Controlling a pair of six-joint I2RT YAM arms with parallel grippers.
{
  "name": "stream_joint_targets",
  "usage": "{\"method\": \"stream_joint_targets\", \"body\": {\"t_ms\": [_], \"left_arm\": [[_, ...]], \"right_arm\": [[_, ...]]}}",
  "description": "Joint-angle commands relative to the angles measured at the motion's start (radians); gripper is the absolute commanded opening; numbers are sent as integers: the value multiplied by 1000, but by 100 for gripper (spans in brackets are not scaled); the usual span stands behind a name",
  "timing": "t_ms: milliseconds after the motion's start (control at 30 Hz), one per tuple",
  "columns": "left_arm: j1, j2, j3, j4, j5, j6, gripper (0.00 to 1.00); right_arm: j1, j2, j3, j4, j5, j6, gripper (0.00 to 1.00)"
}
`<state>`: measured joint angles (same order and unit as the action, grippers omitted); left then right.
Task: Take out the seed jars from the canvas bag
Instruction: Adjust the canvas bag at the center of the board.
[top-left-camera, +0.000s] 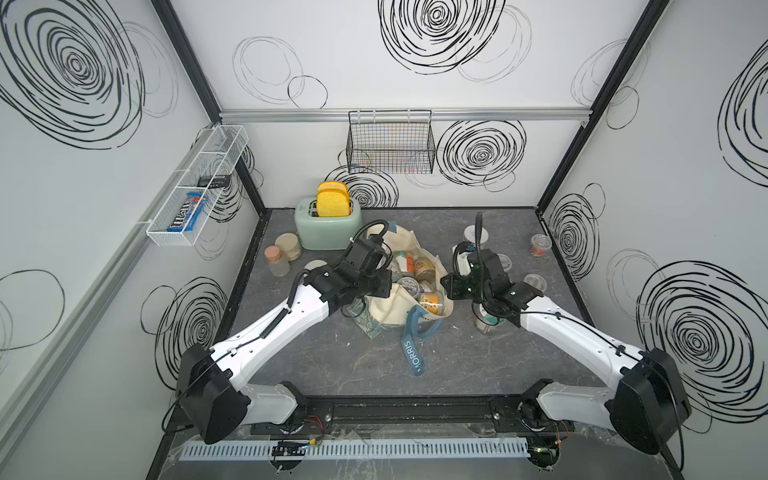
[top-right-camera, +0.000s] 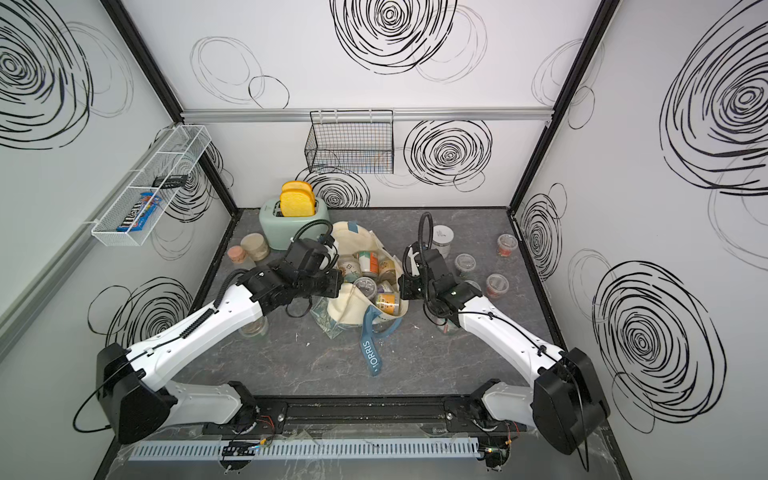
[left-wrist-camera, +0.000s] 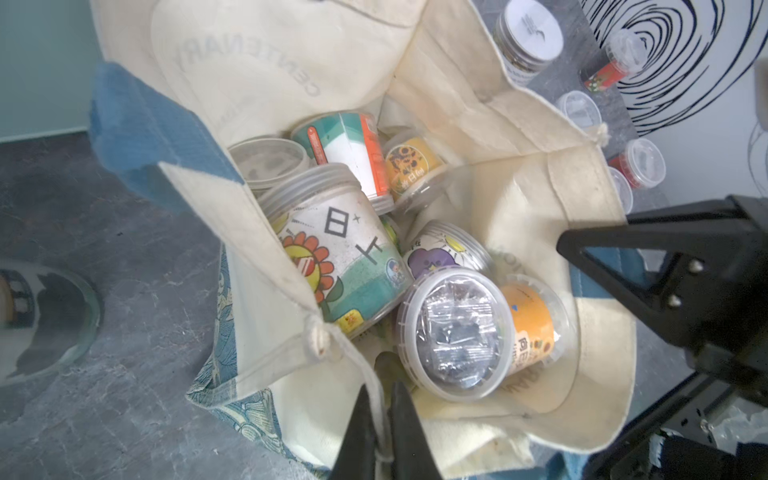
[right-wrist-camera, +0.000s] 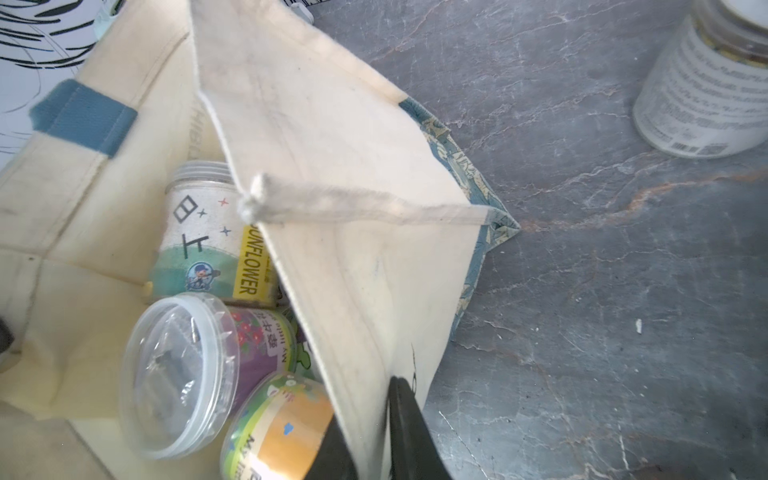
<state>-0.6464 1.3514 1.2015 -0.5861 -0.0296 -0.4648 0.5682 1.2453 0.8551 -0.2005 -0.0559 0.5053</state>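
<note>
Cream canvas bag (top-left-camera: 388, 309) standing mid-counter (top-left-camera: 332, 365), mouth spread open, MORRIS strap trailing toward the arm bases. Over on one rim, left end effector (left-wrist-camera: 380, 395) pinched narrow on the cloth by a side seam, fabric right between the fingers. Across the mouth: right end effector (right-wrist-camera: 370, 415) still part open around the opposite rim, one finger inside the bag, one outside. Bunch of seed jars (left-wrist-camera: 453, 332) piled in the bottom of the bag, below and between the two end effectors. Clear-lidded one on its side just beside the left fingers, sunflower-label jar (left-wrist-camera: 332, 249) and orange-label jar (left-wrist-camera: 532, 320) around it. A few more already out on the counter on the right arm's side, like the red-filled jar (top-left-camera: 540, 245) by the wall. Mint toaster (top-left-camera: 328, 228) just behind the bag.
</note>
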Motion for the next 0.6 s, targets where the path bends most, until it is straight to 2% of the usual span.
{"method": "stream_joint_targets", "body": {"t_ms": [0,133,200,367,567], "left_arm": [[26,34,90,118,-36,63,0],[33,72,118,144,-46,90,0],[27,67,104,150,-38,92,0],[-33,-6,8,157,-61,77,0],[-73,-113,-106,181,-71,61,0]], "right_arm": [[15,7,-5,123,49,70,15],[37,27,-4,156,63,102,15],[42,28,-11,145,61,111,19],[41,-36,-33,60,50,97,43],[42,-203,1,-66,63,9,62]]}}
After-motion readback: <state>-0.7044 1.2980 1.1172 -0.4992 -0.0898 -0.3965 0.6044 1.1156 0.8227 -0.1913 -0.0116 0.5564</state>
